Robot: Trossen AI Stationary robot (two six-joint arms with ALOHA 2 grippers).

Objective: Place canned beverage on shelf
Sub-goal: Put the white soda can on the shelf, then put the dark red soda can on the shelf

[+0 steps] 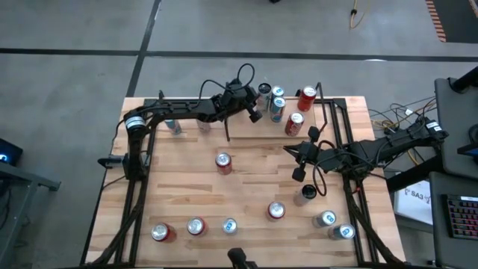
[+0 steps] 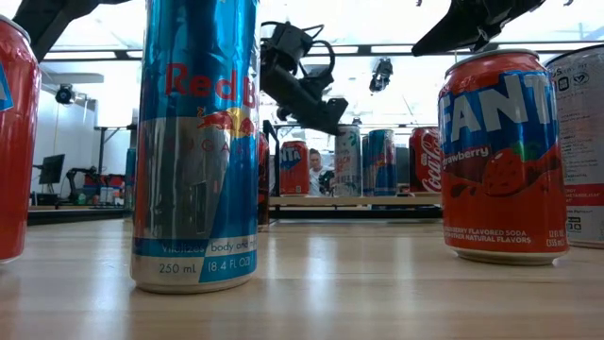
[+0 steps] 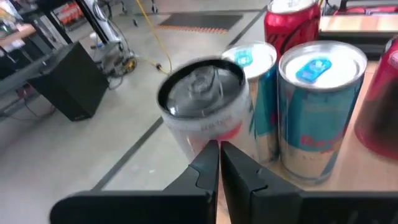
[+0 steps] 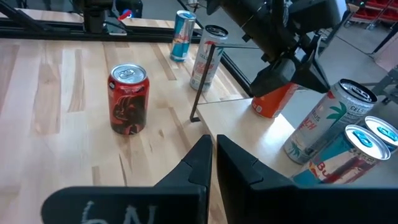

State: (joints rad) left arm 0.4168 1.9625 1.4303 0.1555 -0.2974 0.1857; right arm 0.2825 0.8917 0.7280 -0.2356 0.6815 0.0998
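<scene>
Shelf [image 1: 265, 131], light-wood board with thin black side rails, sits at the far middle of your bench [image 1: 246, 187]. On its far part you find a white can [image 1: 264, 93], two blue cans [image 1: 278, 93] close beside it, and two red cans [image 1: 306, 97] toward the right rail; an orange can [image 4: 272, 102] shows on the board in the right wrist view.

Left gripper [image 1: 256, 113]: reaches over the shelf's far left part, just short of the white can [image 3: 202, 106]. In its wrist view your two fingers [image 3: 205, 165] stand nearly together, narrow, holding nothing, tips just in front of that can.

Right gripper [image 1: 296, 161]: hovers over the bench just off the shelf's near right corner. Fingers [image 4: 199, 158] close together with a thin gap, empty.

Stock off the shelf: a dark red can [image 1: 223, 162] near the bench middle; a red-topped can [image 1: 276, 211] nearer you; a row along the near edge including a slim blue can [image 1: 229, 226], which fills the low view [image 2: 195, 142]; a strawberry soda can [image 2: 500, 156] beside it; two more blue cans [image 1: 334, 226] at the near right; a blue can [image 1: 173, 126] under the left arm
</scene>
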